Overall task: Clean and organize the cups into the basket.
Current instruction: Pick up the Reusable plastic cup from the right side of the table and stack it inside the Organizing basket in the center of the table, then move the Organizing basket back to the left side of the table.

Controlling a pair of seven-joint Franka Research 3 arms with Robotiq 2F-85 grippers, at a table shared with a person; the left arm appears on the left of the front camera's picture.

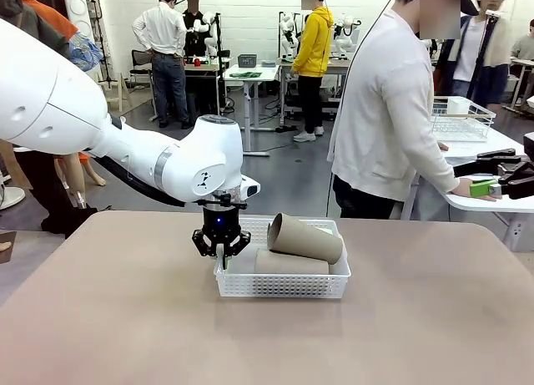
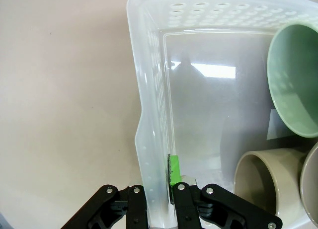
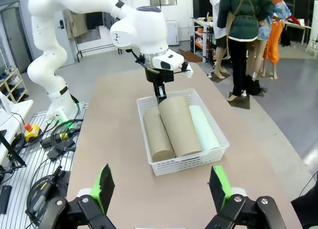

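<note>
The white basket (image 1: 282, 283) is sitting on the tan bench (image 1: 125, 318), near the middle. All 3 cups are lying on their sides inside it.

In the right wrist view, the basket (image 3: 185, 160) is holding the 3 cups side by side. 1 tan cup (image 3: 158, 134) is lying along one long wall. The second tan cup (image 3: 178, 124) is lying in the middle, leaning up on its neighbours. The mint green cup (image 3: 203, 127) is lying along the other long wall. The cups are touching each other.

In the front view, the top tan cup (image 1: 305, 237) is resting tilted across the lower tan cup (image 1: 288, 262).

The left gripper (image 1: 221, 250) is reaching down at the basket's left end. In the left wrist view, the left gripper (image 2: 159, 191) is pinching the basket's short wall (image 2: 149, 139). 1 green pad (image 2: 173, 169) is pressing on the inside of the wall, and the other finger is on the outside. So the left jaws are clenched on the basket wall. This view is also looking into the open mouths of the mint green cup (image 2: 294, 80) and a tan cup (image 2: 266, 179), which are pointing toward that wall.

The right gripper (image 3: 161, 189) is hanging above the bench, well apart from the basket. Its jaws are released, spread wide with nothing between the green pads (image 3: 105, 183).

A person in a white top (image 1: 388, 109) is standing at the far side, turned toward another table.
</note>
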